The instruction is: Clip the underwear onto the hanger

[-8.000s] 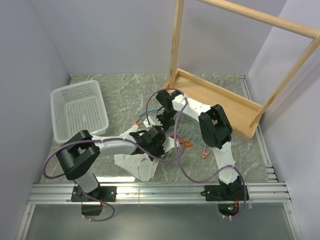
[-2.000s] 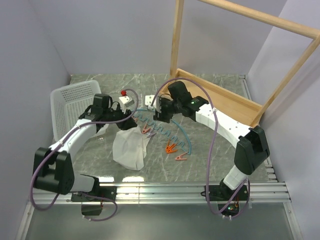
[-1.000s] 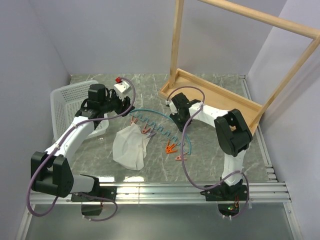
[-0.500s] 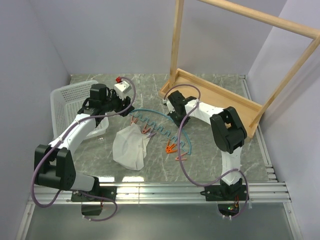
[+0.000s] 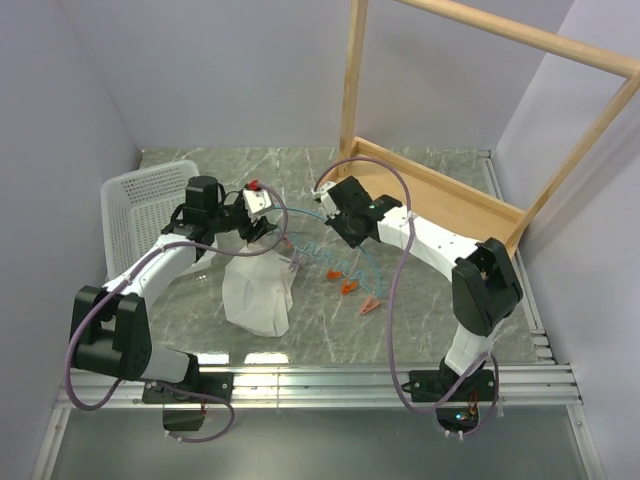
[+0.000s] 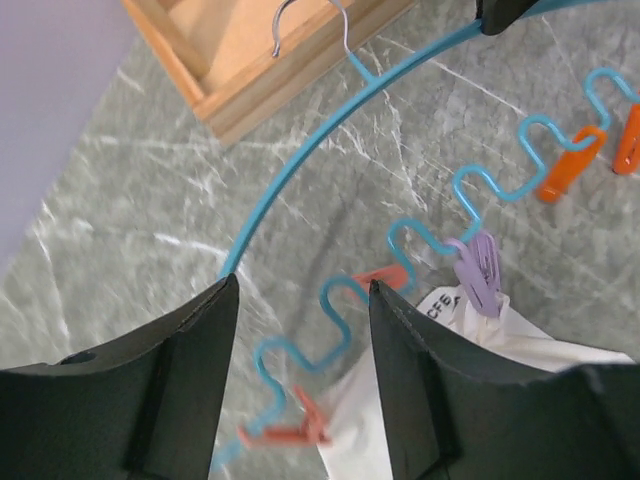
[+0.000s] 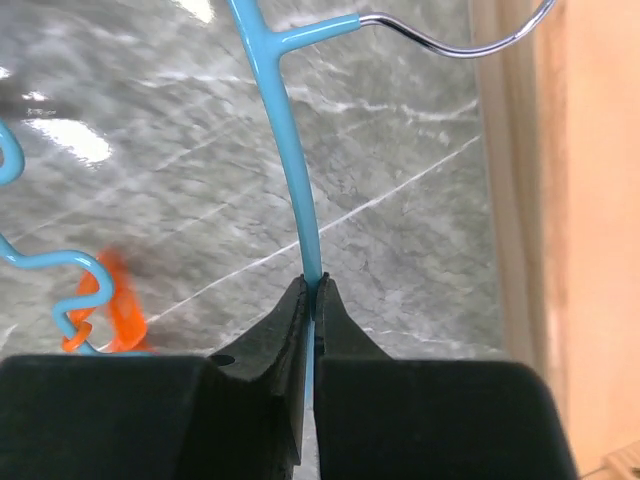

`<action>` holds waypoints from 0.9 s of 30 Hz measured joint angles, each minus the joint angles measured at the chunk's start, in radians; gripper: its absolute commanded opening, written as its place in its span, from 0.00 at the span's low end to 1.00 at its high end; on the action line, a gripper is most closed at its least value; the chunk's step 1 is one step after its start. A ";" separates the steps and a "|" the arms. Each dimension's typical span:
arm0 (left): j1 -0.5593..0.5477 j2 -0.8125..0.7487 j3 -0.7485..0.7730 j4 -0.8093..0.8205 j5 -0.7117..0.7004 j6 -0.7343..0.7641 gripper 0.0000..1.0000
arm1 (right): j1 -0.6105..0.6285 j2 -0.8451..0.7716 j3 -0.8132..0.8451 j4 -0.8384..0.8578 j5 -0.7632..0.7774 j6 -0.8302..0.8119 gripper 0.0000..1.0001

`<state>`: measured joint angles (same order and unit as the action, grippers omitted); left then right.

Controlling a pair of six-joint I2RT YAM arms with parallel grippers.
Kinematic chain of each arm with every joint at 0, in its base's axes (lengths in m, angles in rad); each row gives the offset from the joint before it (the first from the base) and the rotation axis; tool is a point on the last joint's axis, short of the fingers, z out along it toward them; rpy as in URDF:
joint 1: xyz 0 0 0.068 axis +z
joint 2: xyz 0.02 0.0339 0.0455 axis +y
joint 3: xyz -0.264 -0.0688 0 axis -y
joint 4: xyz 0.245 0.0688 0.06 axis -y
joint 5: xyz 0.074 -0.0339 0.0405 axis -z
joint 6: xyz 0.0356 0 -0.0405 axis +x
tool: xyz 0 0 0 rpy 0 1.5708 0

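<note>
- Your right pincer [image 7: 312,290] is clamped shut on the hanger [image 7: 283,120], biting the teal arch just below the hook [image 7: 450,40].
- The hook points at the rack [image 5: 440,200], close to the wooden edge of its base.
- Your left pincer [image 6: 300,290] is spread wide with nothing between its fingers, hovering over the hanger's wavy bar.
- The underwear [image 5: 258,290] lies crumpled on the table [image 5: 330,340], nearer your left arm, with its top edge drawn up to the wavy bar.
- A purple clip [image 6: 478,268] on that bar grips the cloth's top edge, right beside the label.
- Orange clips [image 6: 565,170] sit further along the bar toward your right arm, apart from the cloth.
- The basket [image 5: 150,215] stands at the far left, just beside your left arm and apart from the underwear.
</note>
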<state>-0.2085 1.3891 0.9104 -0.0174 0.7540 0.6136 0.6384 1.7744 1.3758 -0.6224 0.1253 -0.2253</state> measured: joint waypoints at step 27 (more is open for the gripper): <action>-0.095 0.120 0.010 0.027 -0.062 0.350 0.52 | 0.122 -0.120 -0.088 0.037 0.156 -0.080 0.00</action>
<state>-0.3031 1.5093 0.9199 0.0101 0.6922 0.9638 0.7601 1.6547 1.2881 -0.5858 0.2813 -0.3058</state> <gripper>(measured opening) 0.537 0.042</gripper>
